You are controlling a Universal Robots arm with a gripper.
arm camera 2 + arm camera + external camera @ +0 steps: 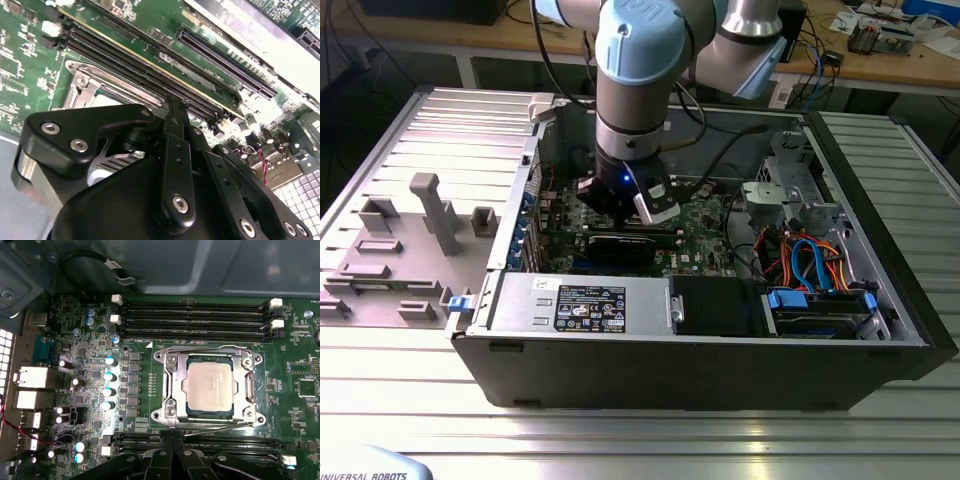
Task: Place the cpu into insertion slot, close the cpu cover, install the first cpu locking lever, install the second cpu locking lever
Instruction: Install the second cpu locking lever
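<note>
Silvery-topped cpu [208, 386] is seen seated in the insertion slot [176, 390] under the closed cpu cover [248, 387]; gripper [172, 440] fingers are pressed together, holding nothing.

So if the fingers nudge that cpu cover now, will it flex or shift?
Probably little. The cpu cover is a thin sheet-metal frame lying flat around the cpu, so it likely stays put under a light push. Its narrow rails look bendable if pressed hard. Being hinged, it would probably swing rather than slide if lifted.
</note>
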